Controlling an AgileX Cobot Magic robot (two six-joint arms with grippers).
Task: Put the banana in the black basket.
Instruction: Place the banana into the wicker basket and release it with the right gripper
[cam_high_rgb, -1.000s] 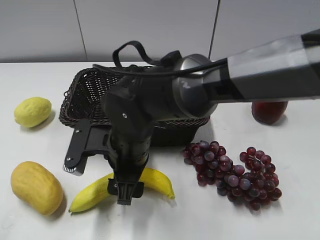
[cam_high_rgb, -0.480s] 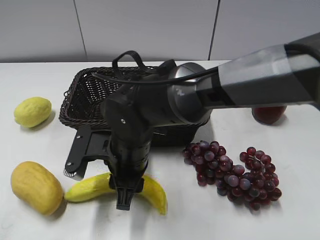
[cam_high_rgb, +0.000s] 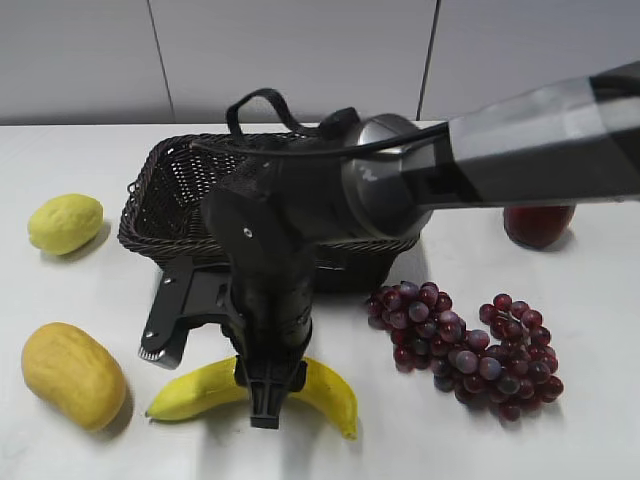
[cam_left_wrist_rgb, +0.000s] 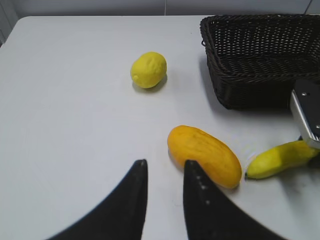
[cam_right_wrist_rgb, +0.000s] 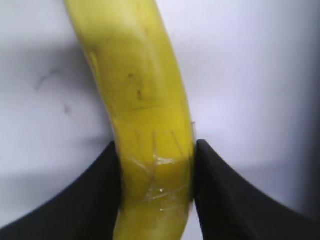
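The yellow banana (cam_high_rgb: 200, 392) lies in front of the black basket (cam_high_rgb: 160, 175), at or just above the white table. My right gripper (cam_high_rgb: 267, 400) reaches down from the right arm and is shut on the banana's middle. In the right wrist view both black fingers (cam_right_wrist_rgb: 156, 165) press the banana (cam_right_wrist_rgb: 135, 90) from either side. My left gripper (cam_left_wrist_rgb: 164, 167) is open and empty, held high and well away from the mango. The left wrist view also shows the banana's tip (cam_left_wrist_rgb: 280, 159) and the basket (cam_left_wrist_rgb: 250, 65). The basket's visible interior holds nothing; the arm hides part of it.
A yellow-orange mango (cam_high_rgb: 72, 375) lies left of the banana, and a lemon (cam_high_rgb: 65, 222) lies left of the basket. Dark red grapes (cam_high_rgb: 465, 340) lie to the right. A red fruit (cam_high_rgb: 540, 225) sits at the back right.
The right gripper and the banana in it shifted left, then back right and toward the front. The banana turned slightly.
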